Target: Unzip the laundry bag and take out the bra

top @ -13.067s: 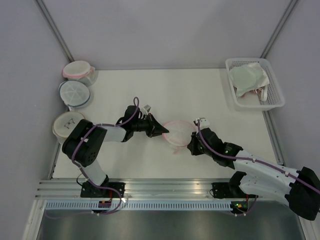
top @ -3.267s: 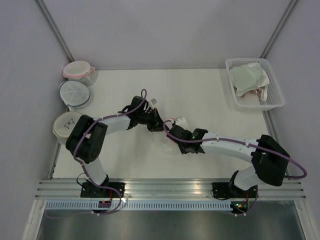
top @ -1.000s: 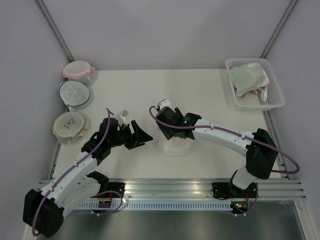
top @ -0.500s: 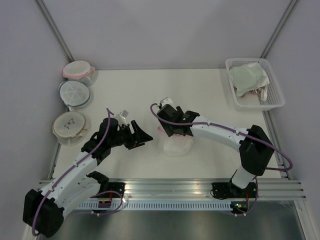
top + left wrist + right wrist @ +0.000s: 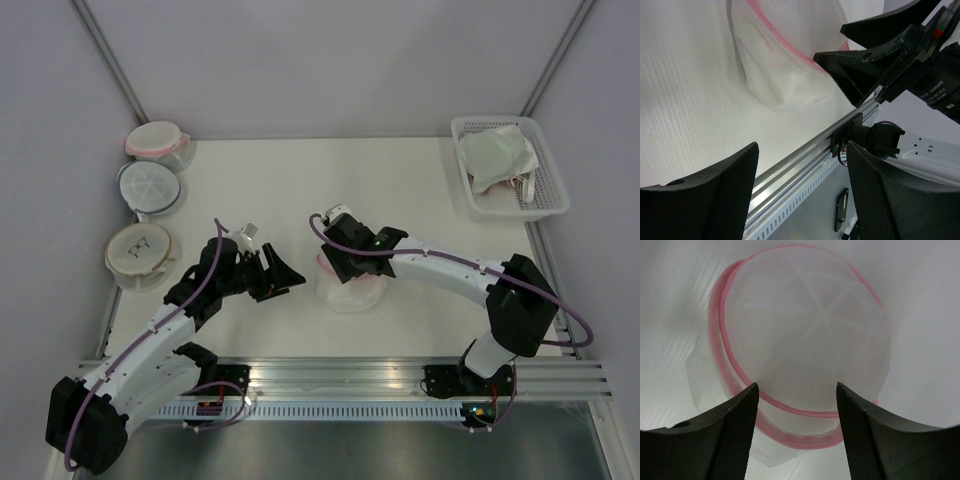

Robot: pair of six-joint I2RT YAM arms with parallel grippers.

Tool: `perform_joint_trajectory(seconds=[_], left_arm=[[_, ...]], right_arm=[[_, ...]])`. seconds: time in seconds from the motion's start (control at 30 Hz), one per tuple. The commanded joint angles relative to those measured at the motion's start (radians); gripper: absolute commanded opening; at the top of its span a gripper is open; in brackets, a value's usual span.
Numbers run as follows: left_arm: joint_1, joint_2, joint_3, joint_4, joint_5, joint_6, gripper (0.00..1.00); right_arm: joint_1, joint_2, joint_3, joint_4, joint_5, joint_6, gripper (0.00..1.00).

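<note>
Laundry bag (image 5: 347, 294): on the table (image 5: 400, 180), near the middle and a little toward the front edge; white mesh dome with a pink zipper rim, sitting flat.
Zipper rim (image 5: 735, 375): seen from the right wrist as two pink bands running side by side along one side of the dome; cannot tell whether the zip is parted there.
Bra: not to be made out through the mesh.
Right gripper (image 5: 796, 390): directly above the bag, pointing down at it; fingers spread wide, the dome showing between them; nothing held; contact with the mesh not clear.
Left gripper (image 5: 802, 145): to the left of the bag and apart from it, aimed across the table toward it; fingers spread, nothing between them.
Basket (image 5: 548, 205): white, at the far right corner, well apart from both arms; pale cloth (image 5: 495, 155) heaped inside.
Other pouches: three round mesh ones in a row along the left edge, pink-rimmed (image 5: 155, 140) farthest back, blue-rimmed (image 5: 148, 187) in the middle, tan-rimmed (image 5: 138, 252) nearest.
</note>
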Motion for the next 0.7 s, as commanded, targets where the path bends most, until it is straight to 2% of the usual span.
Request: perform_joint_trajectory(seconds=[0.0,0.17,0.37,0.57,0.67], left_arm=[[0.007,0.007,-0.004,0.014,0.026,-0.02,0.75],[0.007,0.017,-0.013,0.023,0.028,-0.025,0.75],[0.007,0.015,-0.017,0.027,0.028,-0.025,0.75],[0.007,0.026,-0.021,0.034,0.031,-0.023,0.75],[0.007,0.021,-0.024,0.034,0.029,-0.023,0.75]], right_arm=[[0.019,-0.065,-0.038,0.025,-0.085,0.019,0.69],[0.049,-0.117,-0.087,0.037,-0.148,0.037,0.68],[0.082,-0.122,-0.114,0.035,-0.151,0.049,0.68],[0.095,-0.091,-0.101,0.006,-0.042,0.051,0.68],[0.097,-0.131,-0.072,0.009,-0.056,0.045,0.68]])
